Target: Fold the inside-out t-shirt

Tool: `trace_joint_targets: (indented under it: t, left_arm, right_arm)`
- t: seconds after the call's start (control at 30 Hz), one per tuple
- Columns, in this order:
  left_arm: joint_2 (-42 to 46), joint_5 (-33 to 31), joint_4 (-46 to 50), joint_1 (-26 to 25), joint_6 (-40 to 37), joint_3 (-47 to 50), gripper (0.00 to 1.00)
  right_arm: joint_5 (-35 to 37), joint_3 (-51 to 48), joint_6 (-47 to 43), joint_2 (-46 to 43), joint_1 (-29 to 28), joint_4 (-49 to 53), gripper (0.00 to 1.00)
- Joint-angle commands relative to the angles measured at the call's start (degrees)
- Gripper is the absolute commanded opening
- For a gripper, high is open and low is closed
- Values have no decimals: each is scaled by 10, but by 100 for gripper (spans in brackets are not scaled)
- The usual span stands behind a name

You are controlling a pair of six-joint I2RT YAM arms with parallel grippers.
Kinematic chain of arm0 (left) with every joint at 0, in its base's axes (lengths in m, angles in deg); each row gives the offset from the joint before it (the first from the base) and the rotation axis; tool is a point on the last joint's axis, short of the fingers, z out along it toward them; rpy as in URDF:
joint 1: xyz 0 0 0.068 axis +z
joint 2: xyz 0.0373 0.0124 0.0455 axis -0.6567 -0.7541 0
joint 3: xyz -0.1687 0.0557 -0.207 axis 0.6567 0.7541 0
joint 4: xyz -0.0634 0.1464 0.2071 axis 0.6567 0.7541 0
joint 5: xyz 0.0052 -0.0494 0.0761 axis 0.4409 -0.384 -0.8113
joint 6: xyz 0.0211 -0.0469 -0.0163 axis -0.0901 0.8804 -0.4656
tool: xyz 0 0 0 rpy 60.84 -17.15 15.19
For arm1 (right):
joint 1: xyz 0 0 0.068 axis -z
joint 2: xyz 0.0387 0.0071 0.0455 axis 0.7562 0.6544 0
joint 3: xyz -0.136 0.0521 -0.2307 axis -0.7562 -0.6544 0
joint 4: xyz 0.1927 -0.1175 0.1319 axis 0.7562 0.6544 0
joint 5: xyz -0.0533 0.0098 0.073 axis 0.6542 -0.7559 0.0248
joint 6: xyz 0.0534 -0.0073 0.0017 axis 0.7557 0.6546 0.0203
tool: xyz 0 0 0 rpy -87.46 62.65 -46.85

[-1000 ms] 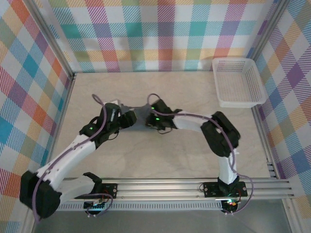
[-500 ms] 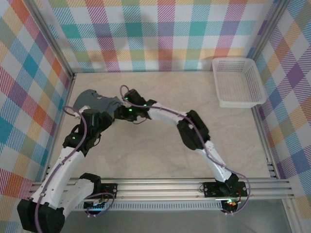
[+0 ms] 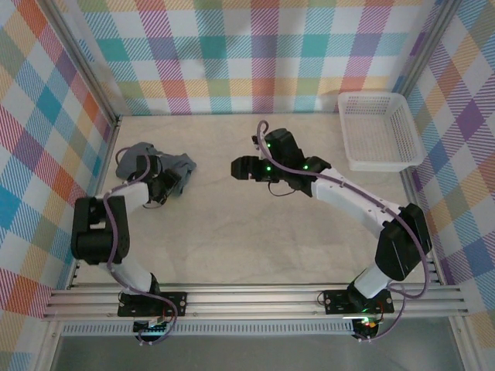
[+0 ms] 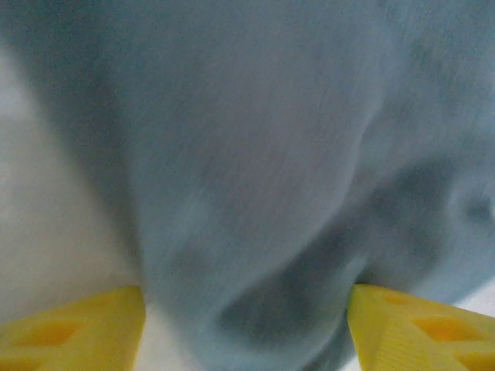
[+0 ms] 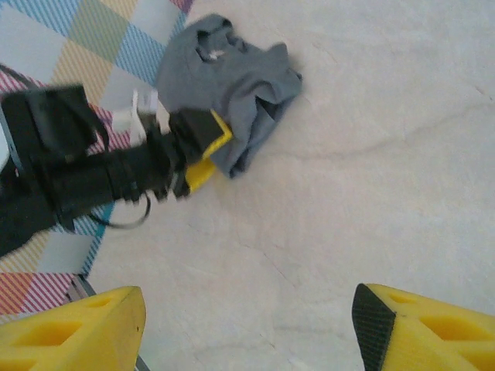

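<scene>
The inside-out t-shirt [image 3: 157, 160] lies crumpled in a dark blue-grey heap at the table's far left, close to the checked wall. My left gripper [image 3: 172, 180] sits at the heap's near right edge. Seen from the left wrist, the cloth [image 4: 255, 154] bulges between the yellow fingertips, which stand wide apart around my left gripper [image 4: 247, 297]. My right gripper [image 3: 239, 167] hovers open over bare table to the right of the shirt, nothing between its fingers. The right wrist view looks past my right gripper [image 5: 247, 297] to the shirt [image 5: 232, 69] and the left gripper [image 5: 205, 151].
A white mesh basket [image 3: 383, 164] stands at the back right against the wall. Checked walls close in the left, back and right sides. The aluminium rail [image 3: 255, 297] with both arm bases runs along the near edge.
The shirt went from the table's middle to the far left with my left gripper. My right gripper let go of it, opened and pulled back to the right.
</scene>
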Motion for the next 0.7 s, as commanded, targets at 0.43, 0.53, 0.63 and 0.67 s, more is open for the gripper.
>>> trace_joint_targets:
  t: [0.43, 0.53, 0.63, 0.67]
  left_arm:
    - [-302, 10, 98, 74, -124, -421, 40]
    - [-359, 40, 117, 87, -136, -494, 42]
    - [-411, 49, 173, 90, -173, -581, 47]
    - [-427, 49, 195, 90, -189, -613, 49]
  right_arm:
    - [34, 0, -17, -45, 30, 87, 72]
    - [38, 4, -17, -44, 36, 95, 72]
    - [34, 10, -12, -42, 42, 102, 72]
    - [33, 13, -11, -41, 43, 106, 73]
